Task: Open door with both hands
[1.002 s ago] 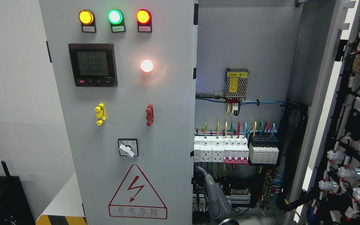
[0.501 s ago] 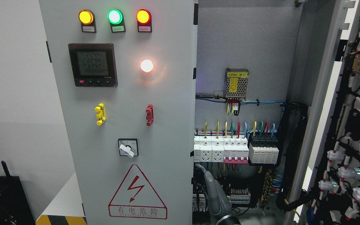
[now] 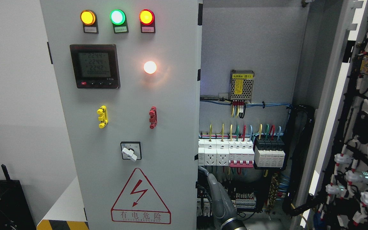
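The cabinet's left door [image 3: 171, 105] is a grey panel with four lamps, a meter, a rotary switch and a red warning triangle, and it stands nearly shut. The right door [image 3: 337, 105] is swung wide open at the picture's right, its wired inner face showing. My right hand [image 3: 217, 198], grey, rises from the bottom edge just right of the middle. Its fingers [image 3: 214, 188] are stretched upward and hold nothing. The fingertip [image 3: 203, 170] is right at the left door's free edge; I cannot tell whether it touches. The left arm is out of view.
Inside the cabinet, breakers and sockets [image 3: 232, 155], a power supply [image 3: 242, 85] and cable bundles [image 3: 299, 159] sit close behind my hand. A black box [image 3: 8, 204] stands at the lower left, beside a yellow-black striped floor edge [image 3: 61, 224].
My right hand has risen a little along the left door's edge, and more of its wrist shows at the bottom. Neither door has moved.
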Available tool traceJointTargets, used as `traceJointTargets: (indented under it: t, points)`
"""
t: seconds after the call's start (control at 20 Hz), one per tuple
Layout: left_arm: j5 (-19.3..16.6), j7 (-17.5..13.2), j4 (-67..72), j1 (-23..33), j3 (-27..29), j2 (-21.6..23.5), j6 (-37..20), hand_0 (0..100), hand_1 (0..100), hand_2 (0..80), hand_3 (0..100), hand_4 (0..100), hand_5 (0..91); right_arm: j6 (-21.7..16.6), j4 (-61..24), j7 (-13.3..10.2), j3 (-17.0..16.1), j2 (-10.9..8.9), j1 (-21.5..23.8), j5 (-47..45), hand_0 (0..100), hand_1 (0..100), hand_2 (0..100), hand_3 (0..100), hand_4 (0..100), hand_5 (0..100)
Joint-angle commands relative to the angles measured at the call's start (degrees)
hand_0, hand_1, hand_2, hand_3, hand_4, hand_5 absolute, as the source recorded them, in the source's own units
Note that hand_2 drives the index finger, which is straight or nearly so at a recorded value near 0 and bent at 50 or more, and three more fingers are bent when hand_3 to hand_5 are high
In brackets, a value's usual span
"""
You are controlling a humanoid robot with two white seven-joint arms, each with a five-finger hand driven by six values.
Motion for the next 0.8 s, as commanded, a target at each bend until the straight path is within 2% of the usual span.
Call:
traceJointTargets:
  t: [0.0,0.5,0.75]
  points:
    - [0.00,-0.02,1.32,0.00,0.00,0.00,0.00,12,39,0.0,0,0,0.0,0.06,0.55,1.09,-0.18,-0.18,-0.30,-2.65,5,0,0,0,0,0]
    - [0.00,-0.02,1.32,0.00,0.00,0.00,0.00,12,39,0.0,0,0,0.0,0.06,0.73,4.69,-0.35,-0.36,-0.48,-2.92,5,0,0,0,0,0]
    - [0.00,-0.02,1.32,0.00,0.00,0.00,0.00,12,39,0.0,0,0,0.0,0.06,0.64,4.78,-0.44,-0.27,-0.65,-3.01,5,0,0,0,0,0]
